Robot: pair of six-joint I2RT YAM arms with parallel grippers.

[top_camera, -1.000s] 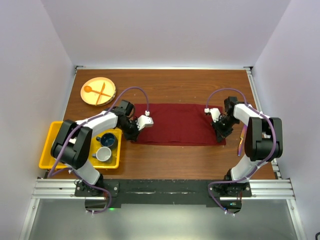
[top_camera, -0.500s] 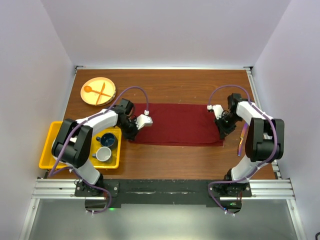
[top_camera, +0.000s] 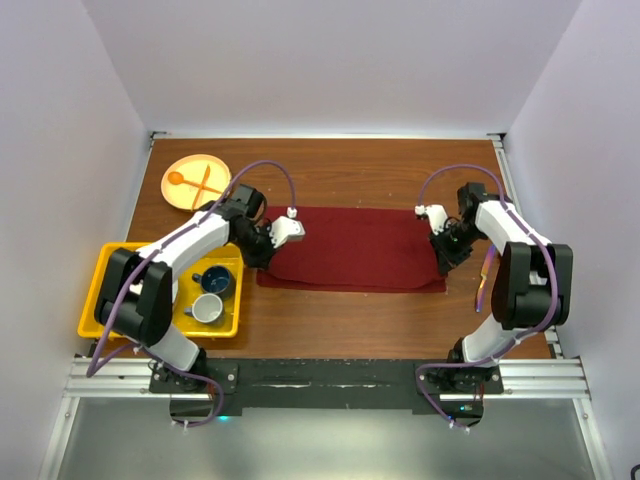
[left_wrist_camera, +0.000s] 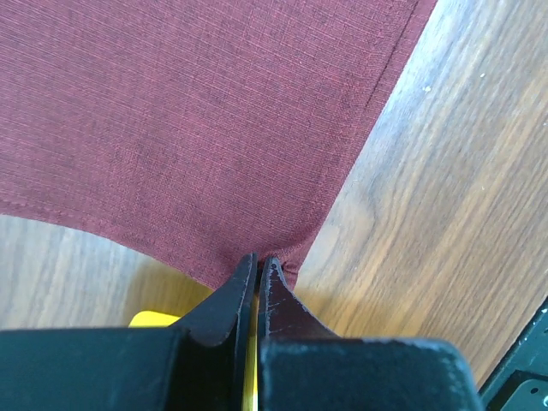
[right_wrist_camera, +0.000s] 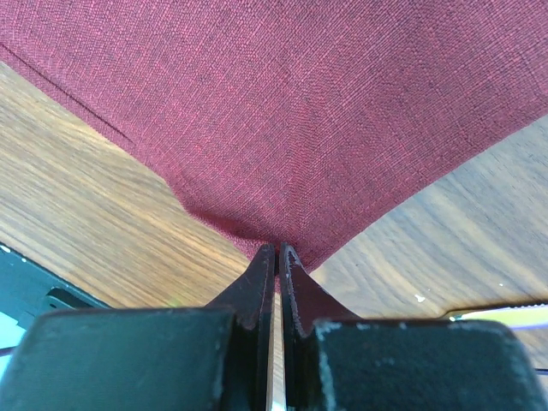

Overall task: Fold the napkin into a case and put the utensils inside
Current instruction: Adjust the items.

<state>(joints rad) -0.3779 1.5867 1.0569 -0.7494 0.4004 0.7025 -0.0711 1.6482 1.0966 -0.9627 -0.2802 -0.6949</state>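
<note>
- In the top view, the napkin [top_camera: 352,250] is lying spread as a wide maroon rectangle across the middle of the bench [top_camera: 350,320], with an arm reaching in at each short end.
- The left hand [top_camera: 260,256] is sitting at the napkin's near-left corner and the right hand [top_camera: 443,262] at its near-right corner. From above, the jaws are too small to read.
- The left wrist view is making this plain. The two dark fingers [left_wrist_camera: 224,300] are pinching the very corner of the cloth, with hemmed edges running away on both sides and a patch of yellow showing beneath.
- The right wrist view is showing the same on its side. The fingers are clenching the corner, and the cloth is puckering where it meets them.
- The top view is taking in the yellow tray [top_camera: 90,315], which is holding a blue cup [top_camera: 213,281] and a pale cup [top_camera: 207,309] at the left.
- That view alone is also showing the orange plate [top_camera: 195,165], which is carrying an orange spoon [top_camera: 176,180] and fork [top_camera: 207,182] at the far left.
</note>
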